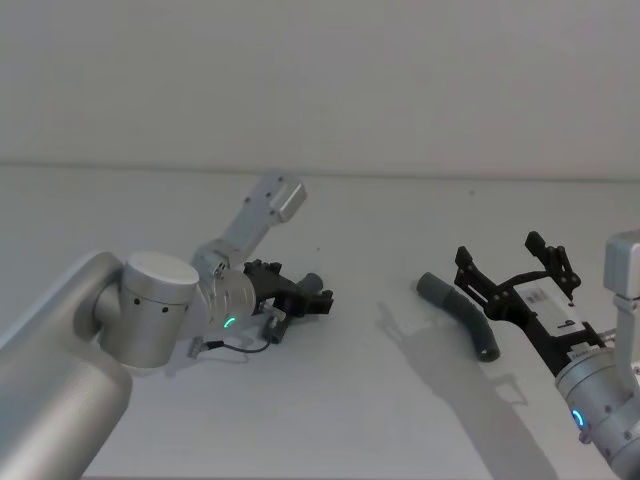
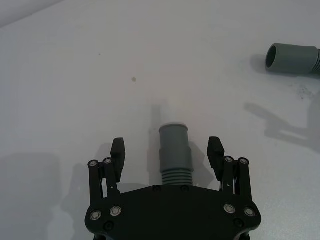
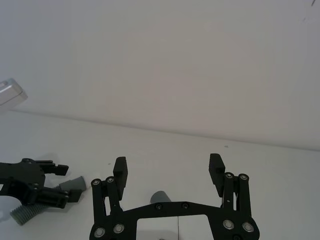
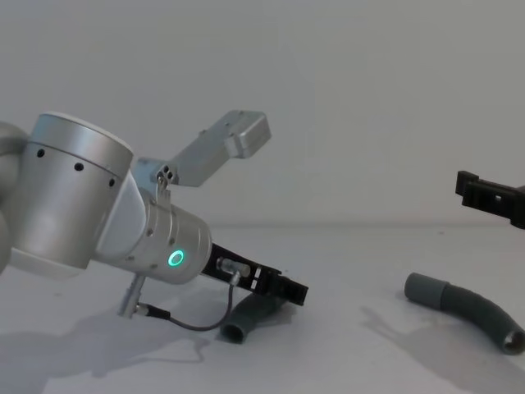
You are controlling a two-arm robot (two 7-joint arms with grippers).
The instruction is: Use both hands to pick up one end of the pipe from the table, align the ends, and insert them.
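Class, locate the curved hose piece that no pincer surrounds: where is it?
The hose piece lies on the table, on the robot's right in the head view, beneath the open right pincer, untouched.

No text, brand, number or sign could be read in any view. The one candidate was a white patch [image 1: 557, 308] on the body of the right gripper [image 1: 500, 250], at the right of the head view. It carried a few small dark marks that were too small to make out.
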